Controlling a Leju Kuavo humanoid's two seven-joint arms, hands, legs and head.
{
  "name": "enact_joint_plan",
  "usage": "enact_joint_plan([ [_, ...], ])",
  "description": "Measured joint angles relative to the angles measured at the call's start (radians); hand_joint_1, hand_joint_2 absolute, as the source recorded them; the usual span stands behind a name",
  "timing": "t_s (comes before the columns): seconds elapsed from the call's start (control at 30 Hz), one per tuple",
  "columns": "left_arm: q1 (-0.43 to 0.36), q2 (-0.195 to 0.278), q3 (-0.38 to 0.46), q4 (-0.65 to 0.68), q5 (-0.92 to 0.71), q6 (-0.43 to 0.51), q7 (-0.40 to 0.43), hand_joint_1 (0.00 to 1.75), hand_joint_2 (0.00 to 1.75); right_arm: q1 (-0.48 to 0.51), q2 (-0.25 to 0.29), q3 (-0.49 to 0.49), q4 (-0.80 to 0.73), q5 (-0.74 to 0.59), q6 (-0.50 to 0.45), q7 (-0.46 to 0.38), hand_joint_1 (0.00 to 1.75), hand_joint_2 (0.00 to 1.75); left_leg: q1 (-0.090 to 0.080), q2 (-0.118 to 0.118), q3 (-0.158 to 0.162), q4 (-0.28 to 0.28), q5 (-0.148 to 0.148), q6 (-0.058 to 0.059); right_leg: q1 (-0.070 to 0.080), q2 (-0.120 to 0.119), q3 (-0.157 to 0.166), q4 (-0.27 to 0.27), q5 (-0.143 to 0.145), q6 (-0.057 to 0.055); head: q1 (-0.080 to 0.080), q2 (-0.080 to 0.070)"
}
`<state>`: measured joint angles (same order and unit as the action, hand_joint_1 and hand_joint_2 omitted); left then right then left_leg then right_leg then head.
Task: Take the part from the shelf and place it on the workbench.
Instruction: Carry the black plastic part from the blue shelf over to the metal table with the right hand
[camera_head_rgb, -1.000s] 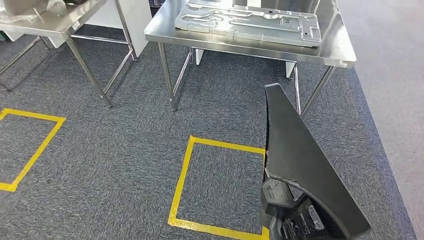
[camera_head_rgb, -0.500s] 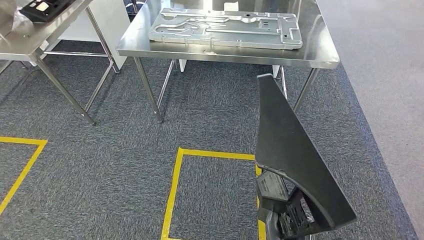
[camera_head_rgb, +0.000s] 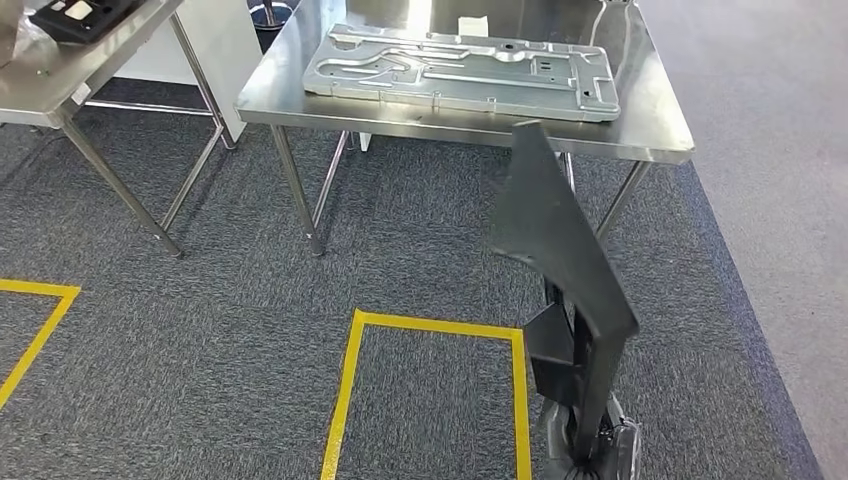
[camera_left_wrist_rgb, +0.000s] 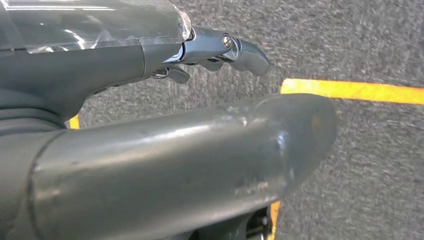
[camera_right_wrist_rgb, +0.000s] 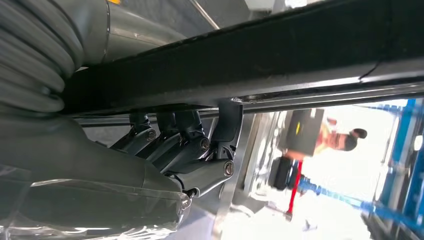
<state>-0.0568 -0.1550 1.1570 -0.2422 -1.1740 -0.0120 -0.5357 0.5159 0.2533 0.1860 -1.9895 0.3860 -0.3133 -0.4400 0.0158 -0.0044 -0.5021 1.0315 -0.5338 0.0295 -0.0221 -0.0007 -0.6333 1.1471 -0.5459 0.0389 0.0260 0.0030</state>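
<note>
Right hand (camera_right_wrist_rgb: 185, 150) grips the black part (camera_head_rgb: 560, 260); left hand (camera_left_wrist_rgb: 165, 130) holds nothing, fingers apart.
Steel workbench (camera_head_rgb: 650, 130) carries a metal plate (camera_head_rgb: 460, 70); grey carpet (camera_head_rgb: 200, 300), yellow floor tape (camera_head_rgb: 345, 390).

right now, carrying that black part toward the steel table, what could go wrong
1. The black part stands tall on edge in the right hand, its top already level with the workbench edge in the head view; moving on, it might strike that edge.
2. The metal plate covers much of the bench top, leaving little bare surface to set the part down.
3. The hand grips only the low end, so the part could tilt or slip.
</note>
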Motion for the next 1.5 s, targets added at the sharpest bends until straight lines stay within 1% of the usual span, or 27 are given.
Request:
enact_joint_plan([
  [0.07,-0.001,0.0,0.0,0.0,-0.004,-0.001,0.001,0.0,0.0,-0.013,-0.008,0.007,0.005,0.006,-0.027,0.021,1.75,1.75,0.0,0.0,0.015,-0.005,-0.016,-0.013,0.004,-0.009,0.018,-0.082,0.054,-0.008,0.001,0.0],
  [0.17,-0.003,0.001,0.0,0.0,-0.011,-0.003,0.003,0.0,0.0,-0.031,-0.017,0.016,0.014,0.012,-0.055,0.05,1.75,1.75,-0.002,0.003,0.04,-0.005,-0.015,-0.039,0.007,-0.003,0.039,-0.11,0.053,-0.037,0.0,0.0],
  [0.23,-0.004,0.002,0.0,0.0,-0.012,-0.003,0.003,0.0,0.0,-0.04,-0.021,0.02,0.019,0.013,-0.06,0.058,1.75,1.75,-0.001,0.005,0.036,0.04,-0.022,-0.046,0.003,0.0,0.069,-0.122,0.056,-0.053,-0.007,0.0],
  [0.33,-0.007,0.004,0.0,0.0,-0.015,-0.003,0.004,0.0,0.0,-0.055,-0.025,0.023,0.027,0.018,-0.074,0.066,1.75,1.75,0.0,0.005,-0.064,0.206,-0.09,-0.048,0.006,0.0,0.097,-0.127,0.039,-0.064,-0.019,0.0],
  [0.4,-0.002,0.004,0.0,0.0,-0.02,-0.004,0.008,0.0,0.0,-0.064,-0.028,0.023,0.036,0.028,-0.108,0.084,1.75,1.75,0.0,0.005,-0.124,0.256,-0.116,-0.05,0.01,0.004,0.113,-0.127,0.022,-0.066,-0.021,0.0],
  [0.43,0.0,0.005,0.0,0.0,-0.025,-0.004,0.01,0.0,0.0,-0.07,-0.029,0.021,0.041,0.031,-0.128,0.097,1.75,1.75,0.0,0.005,-0.135,0.236,-0.101,-0.049,0.012,0.007,0.124,-0.127,0.013,-0.065,-0.021,0.0],
  [0.47,0.002,0.006,-0.001,0.0,-0.029,-0.005,0.013,0.0,0.0,-0.08,-0.031,0.017,0.047,0.032,-0.148,0.112,1.75,1.75,-0.001,0.005,-0.132,0.187,-0.065,-0.045,0.013,0.009,0.137,-0.127,0.003,-0.063,-0.022,0.0],
  [0.5,0.003,0.007,-0.001,0.0,-0.034,-0.006,0.016,0.0,0.0,-0.092,-0.033,0.011,0.053,0.035,-0.169,0.125,1.75,1.75,-0.003,0.005,-0.122,0.129,-0.01,-0.039,0.013,0.01,0.149,-0.127,-0.007,-0.061,-0.021,0.0],
  [0.57,0.004,0.012,-0.003,0.0,-0.045,-0.008,0.022,0.0,0.0,-0.124,-0.038,-0.008,0.067,0.059,-0.212,0.148,1.75,1.75,-0.012,0.006,-0.111,0.049,0.056,-0.028,0.014,0.014,0.165,-0.128,-0.024,-0.051,-0.018,0.0],
  [0.6,0.004,0.014,-0.004,0.0,-0.05,-0.009,0.025,0.0,0.0,-0.141,-0.04,-0.019,0.074,0.081,-0.233,0.159,1.75,1.75,-0.017,0.006,-0.11,0.035,0.069,-0.022,0.013,0.016,0.171,-0.127,-0.028,-0.044,-0.016,0.0],
  [0.67,0.003,0.016,-0.007,0.0,-0.055,-0.011,0.029,0.0,0.0,-0.17,-0.044,-0.037,0.084,0.125,-0.264,0.176,1.75,1.75,-0.019,0.005,-0.098,0.023,0.063,-0.01,0.014,0.018,0.178,-0.117,-0.027,-0.03,-0.016,0.0],
  [0.73,0.0,0.017,-0.009,0.0,-0.057,-0.012,0.03,0.0,0.0,-0.192,-0.048,-0.047,0.089,0.144,-0.275,0.184,1.75,1.75,-0.013,0.003,-0.072,0.007,0.061,0.001,0.013,0.015,0.158,-0.062,-0.017,-0.019,-0.014,0.0],
  [0.77,-0.002,0.017,-0.009,0.0,-0.058,-0.012,0.03,0.0,0.0,-0.201,-0.05,-0.051,0.091,0.148,-0.276,0.186,1.75,1.75,-0.01,0.003,-0.059,0.0,0.058,0.006,0.011,0.013,0.128,-0.011,-0.02,-0.015,-0.012,0.0],
  [0.8,-0.004,0.018,-0.009,0.0,-0.058,-0.012,0.03,0.0,0.0,-0.208,-0.052,-0.054,0.093,0.155,-0.277,0.188,1.75,1.75,-0.01,0.002,-0.049,-0.005,0.053,0.008,0.009,0.01,0.088,0.048,-0.033,-0.01,-0.011,0.0],
  [0.87,-0.004,0.018,-0.009,0.0,-0.062,-0.012,0.03,0.0,0.0,-0.215,-0.056,-0.059,0.096,0.202,-0.295,0.198,1.75,1.75,-0.007,0.0,-0.03,-0.008,0.037,0.009,0.005,0.008,-0.001,0.14,-0.086,0.0,-0.01,0.0],
  [0.93,-0.001,0.018,-0.01,0.001,-0.072,-0.012,0.031,0.0,0.0,-0.227,-0.061,-0.065,0.101,0.364,-0.336,0.223,1.75,1.75,-0.004,-0.002,-0.003,-0.008,0.015,0.003,0.001,0.007,-0.051,0.139,-0.111,0.008,-0.01,0.0],
  [0.97,0.001,0.018,-0.012,0.001,-0.079,-0.013,0.032,0.0,0.0,-0.24,-0.062,-0.07,0.102,0.49,-0.354,0.24,1.75,1.75,-0.002,-0.002,0.013,-0.008,0.002,-0.001,0.0,0.005,-0.057,0.1,-0.09,0.01,-0.01,0.0],
  [1.03,-0.001,0.018,-0.018,0.001,-0.093,-0.014,0.035,0.0,0.0,-0.275,-0.067,-0.079,0.11,0.768,-0.365,0.29,1.75,1.75,0.001,-0.001,0.045,-0.007,-0.025,-0.01,-0.003,-0.001,-0.05,-0.013,0.027,0.011,-0.009,0.0],
  [1.1,-0.009,0.019,-0.027,0.002,-0.106,-0.016,0.038,0.0,0.0,-0.316,-0.086,-0.078,0.129,0.998,-0.341,0.361,1.75,1.75,0.001,0.0,0.064,-0.012,-0.046,-0.024,0.002,-0.008,-0.042,-0.075,0.112,-0.003,-0.007,0.0],
  [1.17,-0.016,0.02,-0.035,0.002,-0.119,-0.019,0.042,0.0,0.0,-0.368,-0.14,-0.066,0.158,1.131,-0.293,0.451,1.75,1.75,-0.001,0.0,0.073,-0.009,-0.045,-0.039,0.005,-0.008,-0.032,-0.082,0.114,-0.024,-0.007,0.0],
  [1.23,-0.025,0.021,-0.044,0.002,-0.129,-0.022,0.047,0.0,0.0,-0.448,-0.233,-0.024,0.192,1.174,-0.232,0.596,1.75,1.75,0.0,-0.001,0.049,0.052,-0.021,-0.051,0.003,-0.006,-0.015,-0.093,0.111,-0.039,-0.008,0.0],
  [1.27,-0.03,0.022,-0.049,0.002,-0.133,-0.024,0.051,0.0,0.0,-0.501,-0.287,0.02,0.216,1.18,-0.2,0.693,1.75,1.75,0.001,-0.001,0.015,0.107,-0.013,-0.055,0.002,-0.005,-0.006,-0.097,0.107,-0.047,-0.009,0.0],
  [1.3,-0.034,0.023,-0.053,0.002,-0.136,-0.026,0.053,0.0,0.0,-0.559,-0.336,0.079,0.243,1.182,-0.173,0.792,1.75,1.75,0.002,-0.001,-0.028,0.171,-0.019,-0.057,0.002,-0.003,0.002,-0.101,0.101,-0.053,-0.009,0.0],
  [1.37,-0.036,0.024,-0.059,0.002,-0.142,-0.032,0.058,0.0,0.0,-0.661,-0.416,0.228,0.3,1.184,-0.131,0.912,1.75,1.75,0.003,-0.001,-0.115,0.272,-0.076,-0.057,0.005,0.006,0.021,-0.103,0.084,-0.061,-0.011,0.0],
  [1.43,-0.036,0.026,-0.062,0.002,-0.146,-0.036,0.061,0.0,0.0,-0.719,-0.464,0.364,0.349,1.185,-0.103,0.907,1.75,1.75,0.002,-0.001,-0.165,0.282,-0.126,-0.049,0.01,0.014,0.049,-0.103,0.062,-0.061,-0.013,0.0],
  [1.47,-0.037,0.027,-0.064,0.002,-0.148,-0.037,0.062,0.0,0.0,-0.732,-0.479,0.413,0.372,1.186,-0.094,0.885,1.75,1.75,-0.001,-0.001,-0.174,0.249,-0.12,-0.041,0.013,0.013,0.066,-0.103,0.049,-0.06,-0.014,0.0],
  [1.5,-0.037,0.028,-0.066,0.002,-0.148,-0.038,0.063,0.0,0.0,-0.74,-0.487,0.446,0.393,1.186,-0.089,0.863,1.75,1.75,-0.005,-0.001,-0.175,0.197,-0.083,-0.031,0.017,0.009,0.083,-0.103,0.036,-0.06,-0.015,0.0],
])
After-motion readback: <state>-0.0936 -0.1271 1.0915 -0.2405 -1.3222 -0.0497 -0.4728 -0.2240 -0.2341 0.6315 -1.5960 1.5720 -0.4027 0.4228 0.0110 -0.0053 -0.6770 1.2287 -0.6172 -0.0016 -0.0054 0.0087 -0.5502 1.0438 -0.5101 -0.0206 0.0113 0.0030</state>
